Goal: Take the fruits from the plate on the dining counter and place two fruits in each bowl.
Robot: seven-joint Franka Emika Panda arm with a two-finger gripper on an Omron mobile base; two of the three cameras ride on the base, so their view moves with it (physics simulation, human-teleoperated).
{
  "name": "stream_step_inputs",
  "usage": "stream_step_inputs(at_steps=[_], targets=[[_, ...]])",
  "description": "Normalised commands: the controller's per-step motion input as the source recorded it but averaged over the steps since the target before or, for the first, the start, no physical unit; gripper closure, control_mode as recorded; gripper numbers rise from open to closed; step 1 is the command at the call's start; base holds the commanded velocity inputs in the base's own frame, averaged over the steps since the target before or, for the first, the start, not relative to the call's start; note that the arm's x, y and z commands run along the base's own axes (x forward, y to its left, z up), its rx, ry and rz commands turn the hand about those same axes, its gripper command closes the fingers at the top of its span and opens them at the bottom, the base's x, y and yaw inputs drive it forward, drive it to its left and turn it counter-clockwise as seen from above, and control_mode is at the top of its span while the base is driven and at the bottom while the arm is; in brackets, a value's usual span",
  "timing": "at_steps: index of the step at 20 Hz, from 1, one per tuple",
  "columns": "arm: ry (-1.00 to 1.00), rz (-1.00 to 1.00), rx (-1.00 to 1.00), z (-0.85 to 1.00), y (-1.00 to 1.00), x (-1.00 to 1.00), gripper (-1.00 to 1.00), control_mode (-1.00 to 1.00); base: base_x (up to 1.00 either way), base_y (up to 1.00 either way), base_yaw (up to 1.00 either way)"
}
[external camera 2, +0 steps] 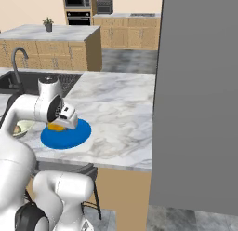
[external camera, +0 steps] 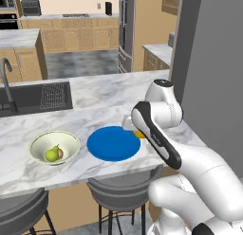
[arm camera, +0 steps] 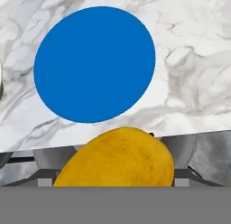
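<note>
Bar stool [external camera: 121, 189] under dining counter [external camera: 95, 94]

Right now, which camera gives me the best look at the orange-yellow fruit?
The hand view: the orange-yellow fruit sits large and close at the bottom, below the blue plate. In the left base view just a sliver peeks past the arm; the right base view shows it partly under the gripper.
</note>
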Motion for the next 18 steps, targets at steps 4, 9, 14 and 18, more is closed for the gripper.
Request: stream_step_inputs(at_steps=[4, 9, 14, 18], targets=[[0.0, 0.0, 0.0, 0.0, 0.0, 0.0, 1.0, 1.0, -0.5, 0.18, 0.01], [0.0, 0.0, 0.0, 0.0, 0.0, 0.0, 1.0, 1.0, -0.84, 0.86, 0.04], [0.0, 0.0, 0.0, 0.0, 0.0, 0.0, 1.0, 1.0, -0.12, 1.0, 0.05], [0.0, 0.0, 0.0, 0.0, 0.0, 0.0, 1.0, 1.0, 0.12, 1.0, 0.12]])
